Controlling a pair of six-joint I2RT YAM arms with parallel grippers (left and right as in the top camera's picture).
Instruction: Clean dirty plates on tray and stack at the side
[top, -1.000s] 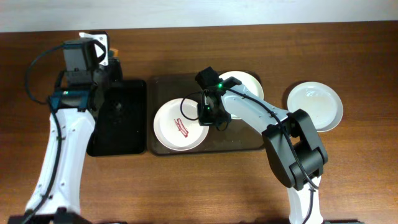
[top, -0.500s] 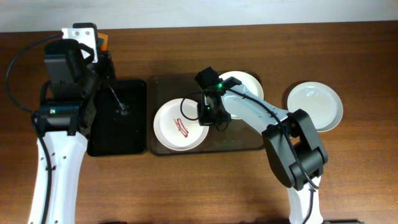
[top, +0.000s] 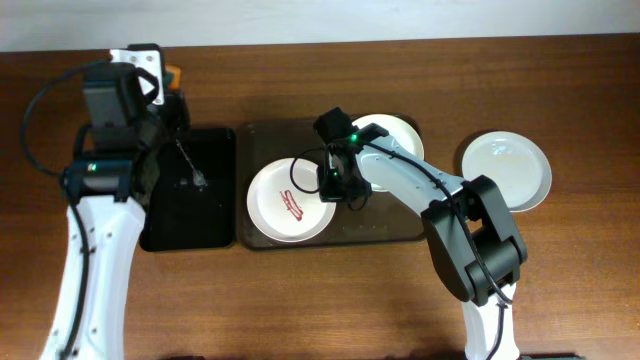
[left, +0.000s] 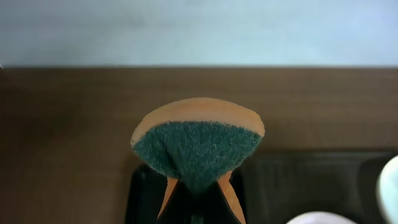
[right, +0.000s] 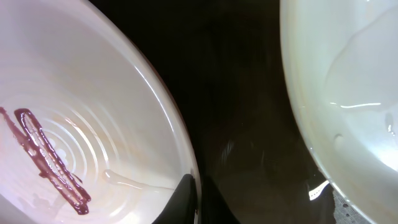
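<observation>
A white dirty plate (top: 290, 201) with a dark red sauce streak (right: 46, 158) lies on the dark tray (top: 385, 230). My right gripper (top: 335, 185) is shut on this plate's right rim (right: 186, 163). A second white plate (top: 398, 135) lies on the tray behind my arm, also in the right wrist view (right: 348, 81). A clean white plate (top: 508, 170) sits on the table at the right. My left gripper (top: 165, 95) is shut on an orange sponge with a green pad (left: 198, 146), held above the wooden table.
A black tray (top: 190, 190) lies left of the dark tray, under the left arm. Brown wooden table (top: 300, 300) extends to the front. A pale wall runs along the table's far edge (left: 199, 31).
The left arm has shifted slightly up and back over the black tray, holding the sponge. The right arm and the plates have not moved.
</observation>
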